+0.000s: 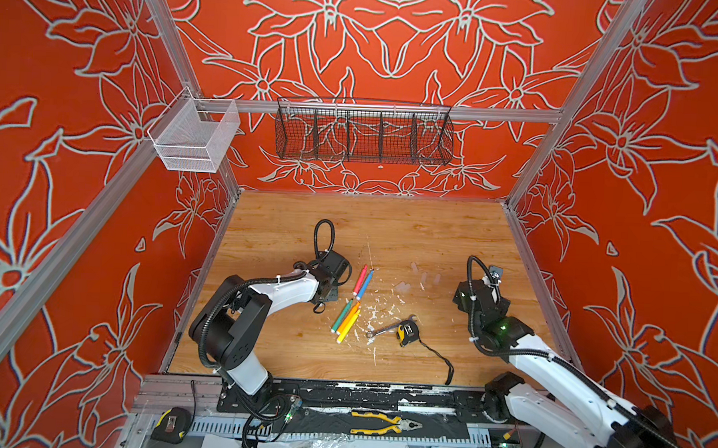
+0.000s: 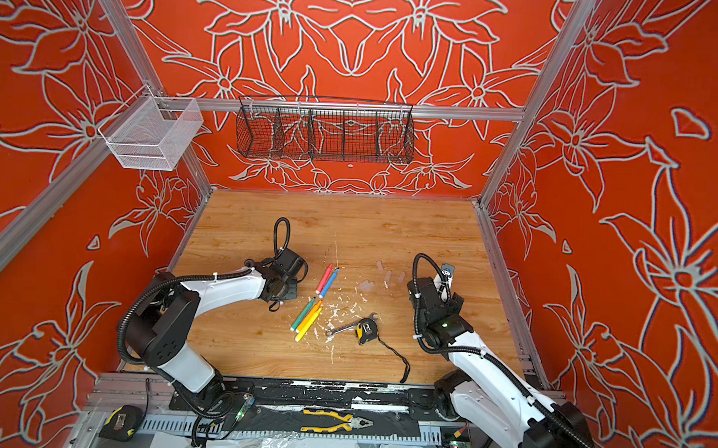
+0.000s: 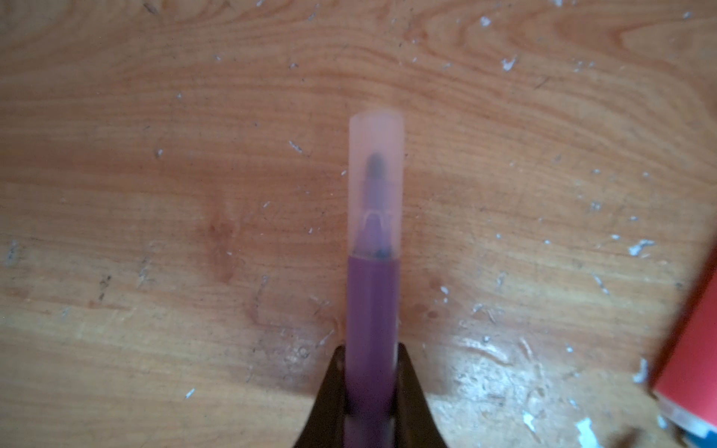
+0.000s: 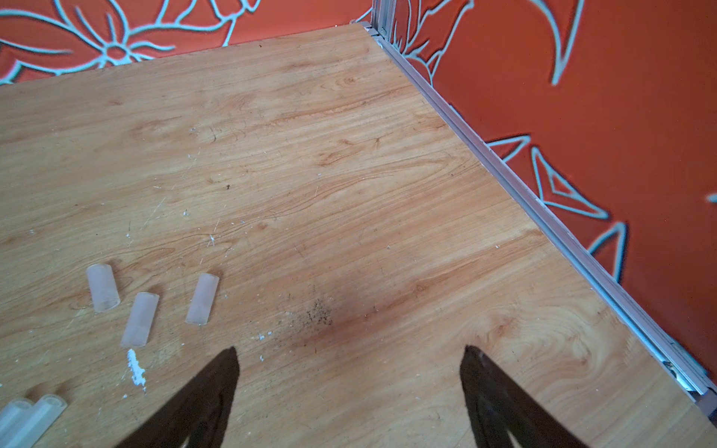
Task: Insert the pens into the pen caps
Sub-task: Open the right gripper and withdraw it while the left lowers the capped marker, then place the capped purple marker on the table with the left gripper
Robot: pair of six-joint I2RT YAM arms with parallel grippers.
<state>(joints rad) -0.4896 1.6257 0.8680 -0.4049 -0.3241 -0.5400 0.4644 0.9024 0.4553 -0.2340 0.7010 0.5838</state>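
So the left gripper was clamped on the purple pen, with a clear cap already on its tip. The right gripper hung with its jaws wide apart over the wooden table, near the loose caps.

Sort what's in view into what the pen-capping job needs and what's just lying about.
Job: purple pen, already capped, in the left gripper; five loose pens; five loose pen caps; open right gripper.

Lying about: wrench; tape measure beside it; pliers; second tape measure at the front rail; white mesh basket; black wire basket.
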